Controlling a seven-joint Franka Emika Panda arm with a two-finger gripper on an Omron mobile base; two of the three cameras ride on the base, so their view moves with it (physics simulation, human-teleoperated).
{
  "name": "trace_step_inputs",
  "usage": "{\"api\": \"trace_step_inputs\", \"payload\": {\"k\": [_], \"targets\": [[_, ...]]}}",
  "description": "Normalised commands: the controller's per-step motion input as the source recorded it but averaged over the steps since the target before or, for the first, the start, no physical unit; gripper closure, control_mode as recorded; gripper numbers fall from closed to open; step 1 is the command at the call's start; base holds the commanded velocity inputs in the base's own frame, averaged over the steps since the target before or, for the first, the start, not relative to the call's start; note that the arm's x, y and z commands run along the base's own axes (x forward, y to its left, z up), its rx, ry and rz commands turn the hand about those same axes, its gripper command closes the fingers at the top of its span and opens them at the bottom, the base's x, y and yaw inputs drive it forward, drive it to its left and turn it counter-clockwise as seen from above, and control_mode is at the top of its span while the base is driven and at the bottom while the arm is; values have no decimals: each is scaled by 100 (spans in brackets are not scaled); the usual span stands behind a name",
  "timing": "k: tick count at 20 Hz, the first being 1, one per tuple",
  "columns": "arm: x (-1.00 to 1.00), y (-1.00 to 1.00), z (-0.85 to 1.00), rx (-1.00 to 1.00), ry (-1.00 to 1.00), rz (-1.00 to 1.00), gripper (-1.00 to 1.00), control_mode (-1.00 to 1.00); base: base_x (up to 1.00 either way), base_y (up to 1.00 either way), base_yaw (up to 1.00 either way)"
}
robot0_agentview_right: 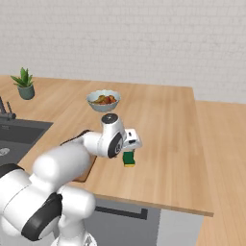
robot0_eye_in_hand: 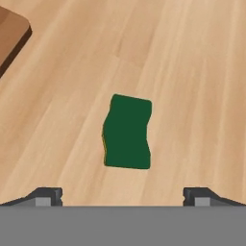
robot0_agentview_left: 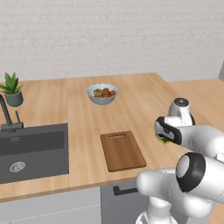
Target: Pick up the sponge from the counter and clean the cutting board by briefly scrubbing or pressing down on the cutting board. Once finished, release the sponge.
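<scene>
From the left base view my arm rises at the lower right, folds at the elbow and reaches forward over the counter (robot0_agentview_left: 78, 109), with my hand pointed down just past the right long edge of the cutting board (robot0_agentview_left: 122, 150); the sponge (robot0_agentview_left: 164, 140) peeks out under the hand as a sliver of green and yellow. The board lies near the counter's front edge, with the sink (robot0_agentview_left: 33, 151) well apart toward the left edge and a bowl of fruit (robot0_agentview_left: 102, 93) and a potted plant (robot0_agentview_left: 12, 89) farther back. From the right base view my forearm crosses over the board (robot0_agentview_right: 86, 173), and the hand hangs above the sponge (robot0_agentview_right: 128, 158), which sits on bare wood well clear of the front edge; the counter is bare from there to its right edge. In the hand view my pincer (robot0_eye_in_hand: 123, 194) looks straight down with the two fingertips (robot0_eye_in_hand: 45, 196) spread to their widest and holding nothing, the sponge (robot0_eye_in_hand: 127, 132) lying flat on the planks between and ahead of them, untouched, and a corner of the board (robot0_eye_in_hand: 12, 36) at the upper left, apart from the sponge.
</scene>
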Motion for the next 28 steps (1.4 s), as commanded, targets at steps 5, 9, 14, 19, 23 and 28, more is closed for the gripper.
{"api": "trace_step_inputs", "payload": {"k": [5,9,14,19,23,28], "targets": [[-10,0,-37,7,0,0,-100,-100,0,0,0],[0,0,-15,1,0,0,-100,-100,0,0,0],[0,0,-1,0,-7,0,-100,-100,0,0,0],[10,0,2,0,-3,0,-100,-100,0,0,0],[16,0,-15,0,1,0,-100,-100,0,0,0],[32,-7,-6,1,0,0,-100,-100,0,0,0]]}}
